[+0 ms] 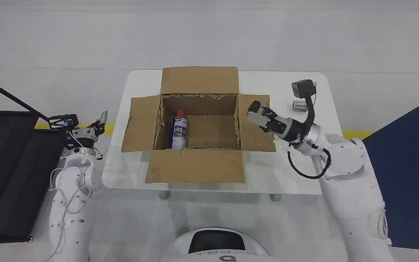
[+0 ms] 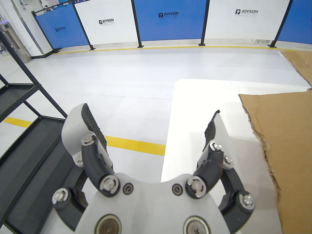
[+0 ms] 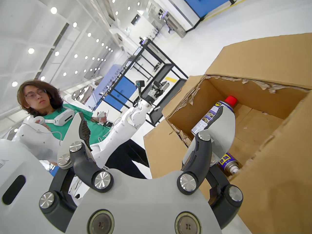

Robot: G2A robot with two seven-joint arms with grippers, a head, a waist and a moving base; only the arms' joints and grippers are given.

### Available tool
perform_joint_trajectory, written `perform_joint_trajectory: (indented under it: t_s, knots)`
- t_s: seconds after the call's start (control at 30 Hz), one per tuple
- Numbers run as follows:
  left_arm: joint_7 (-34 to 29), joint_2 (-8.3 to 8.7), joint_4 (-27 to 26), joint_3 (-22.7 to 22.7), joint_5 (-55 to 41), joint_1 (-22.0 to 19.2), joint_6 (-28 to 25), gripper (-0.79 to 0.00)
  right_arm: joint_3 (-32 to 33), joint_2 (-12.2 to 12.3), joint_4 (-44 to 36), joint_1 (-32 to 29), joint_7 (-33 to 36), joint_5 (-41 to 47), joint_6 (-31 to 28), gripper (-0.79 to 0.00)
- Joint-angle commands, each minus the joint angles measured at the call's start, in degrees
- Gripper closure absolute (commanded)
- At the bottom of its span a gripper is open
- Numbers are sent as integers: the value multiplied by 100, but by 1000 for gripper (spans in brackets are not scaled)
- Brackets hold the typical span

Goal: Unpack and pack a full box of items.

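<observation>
Dark logo and wordmark on two white barrier panels (image 2: 170, 25); same mark on blue panels (image 2: 65, 37). Spray can (image 3: 206, 120) in cardboard box (image 3: 256, 57): printed label, yellow lettering on blue near its base.

L gripper (image 2: 150, 113) hangs at the edge of the white table (image 2: 207, 98), fingers (image 2: 89, 122) spread wide w/ nothing btwn them, ribbed black pads facing inward. One finger shows against the table top, the other against the floor off the table's side. On the table: a brown cardboard flap (image 2: 282, 142) lying flat, its edge ragged and torn. A 2nd flap (image 2: 299, 62) lies farther along the table, near its far corner. Off the table's side stands a black metal rack (image 2: 26, 144) w/ shelves. A yellow floor stripe (image 2: 136, 144) runs btwn rack and table. Well beyond the table, a fence (image 2: 170, 23) of blue & white panels on black posts.
</observation>
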Motion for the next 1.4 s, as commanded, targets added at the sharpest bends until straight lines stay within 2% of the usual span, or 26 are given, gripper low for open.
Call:
perform_joint_trajectory:
  t_s: [0.0,0.1,0.43,0.5,0.57,0.63,0.7,0.8,0.97,1.1,1.2,1.37]
  knots:
    - [0,0,0,0,0,0,0,-785,-352,-33,-2,159,-242,-307,228,-785]
    - [0,0,0,0,0,0,0,-785,-585,-65,-90,219,-571,-550,602,-785]
    - [0,0,0,0,0,0,0,-785,-585,-65,-90,219,-571,-550,602,-785]
    - [0,0,0,0,0,0,0,-785,-640,-62,-40,255,-578,-835,829,-785]
    - [0,0,0,0,0,0,0,-785,-1100,-74,-54,680,-120,-1689,1466,-785]
    - [0,0,0,0,0,0,0,-785,-1546,-128,198,1243,272,-2089,1976,-785]
    - [0,0,0,0,0,0,0,-785,-1947,-205,535,1766,561,-2144,2214,-785]
    - [0,0,0,0,0,0,0,-785,-2604,-324,997,2433,808,-2717,2514,-785]
    - [0,0,0,0,0,0,0,-785,-3517,-562,1720,3176,1103,-2980,2353,-785]
    - [0,0,0,0,0,0,0,-785,-4090,-766,2270,3649,1040,-3392,2435,-785]
    - [0,0,0,0,0,0,0,-785,-4233,-845,2455,3841,974,-3674,2647,-785]
    - [0,0,0,0,0,0,0,-785,-4233,-845,2455,3841,974,-3674,2647,-785]
